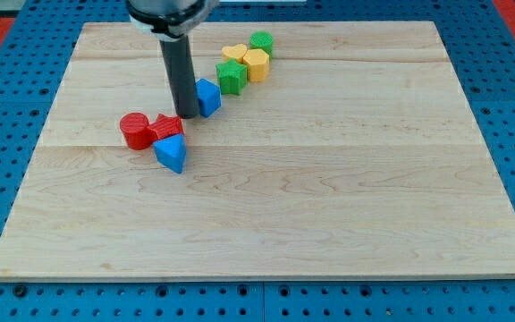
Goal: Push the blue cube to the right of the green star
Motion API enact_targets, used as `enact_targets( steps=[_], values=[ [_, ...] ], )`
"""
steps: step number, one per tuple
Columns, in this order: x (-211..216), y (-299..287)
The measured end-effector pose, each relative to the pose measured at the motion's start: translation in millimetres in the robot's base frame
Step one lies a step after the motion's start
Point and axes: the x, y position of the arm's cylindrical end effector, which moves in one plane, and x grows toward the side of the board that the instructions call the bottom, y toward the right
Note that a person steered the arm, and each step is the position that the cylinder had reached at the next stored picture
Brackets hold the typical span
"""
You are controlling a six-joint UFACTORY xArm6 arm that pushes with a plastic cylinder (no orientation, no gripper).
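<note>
The blue cube point(208, 97) sits on the wooden board, below and to the left of the green star point(232, 77). My tip point(187, 114) is right against the blue cube's left side, touching or nearly touching it. The rod rises straight up to the view's top. The green star stands against a yellow block point(257, 64).
A yellow heart point(234, 54) and a green cylinder point(261, 41) lie above the star. A red cylinder point(135, 130), a red block point(166, 128) and a blue triangular block point(172, 153) cluster below-left of my tip. The board point(329, 179) lies on a blue perforated table.
</note>
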Motion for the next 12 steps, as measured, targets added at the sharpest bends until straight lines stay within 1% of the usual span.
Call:
enact_targets(
  steps=[1,2,5,6,7,8,10,11,12],
  values=[
    [-20.2,-2.0],
    [-25.8,23.2],
    [-25.9,118.5],
    [-25.9,161.8],
    [-33.5,179.8],
    [-52.6,183.2],
    [-110.7,183.0],
    [-118.1,182.6],
    [-112.2,219.9]
  ],
)
